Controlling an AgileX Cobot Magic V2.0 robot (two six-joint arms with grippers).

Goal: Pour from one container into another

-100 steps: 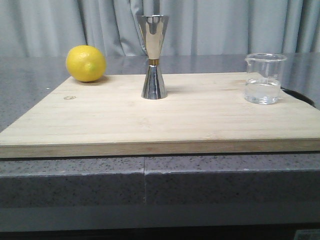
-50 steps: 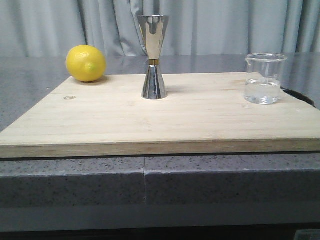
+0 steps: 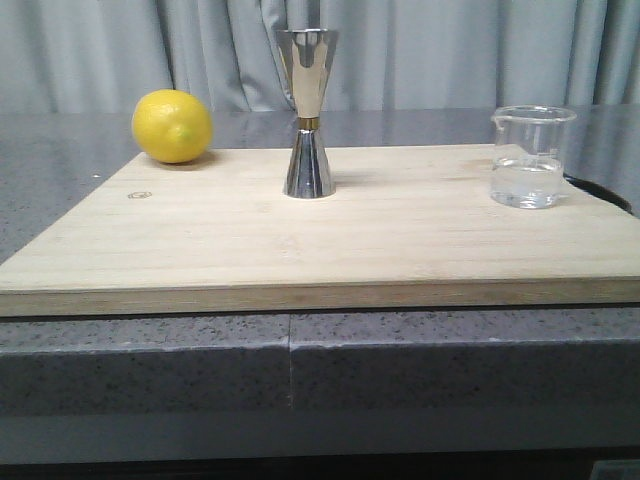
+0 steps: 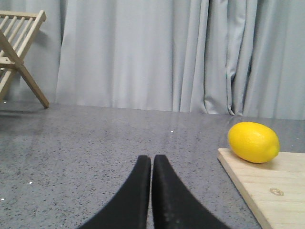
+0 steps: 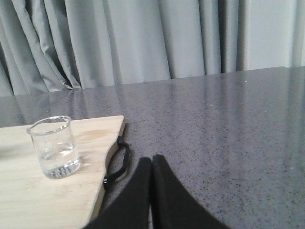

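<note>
The clear glass beaker point(image 3: 530, 157) stands upright at the right end of the wooden cutting board point(image 3: 330, 240), holding a little clear liquid; it also shows in the right wrist view as the beaker point(image 5: 53, 147). The steel hourglass jigger point(image 3: 308, 113) with a gold waist band stands upright at the board's far middle. Neither gripper appears in the front view. My left gripper point(image 4: 151, 160) is shut and empty over the grey counter, left of the board. My right gripper point(image 5: 152, 160) is shut and empty over the counter, right of the board and beaker.
A yellow lemon point(image 3: 172, 126) rests at the board's far left corner, also seen as the lemon point(image 4: 253, 142). A black handle point(image 5: 120, 162) sticks out from the board's right edge. A wooden rack point(image 4: 19, 52) stands far left. Grey curtains point(image 3: 400, 50) hang behind the counter.
</note>
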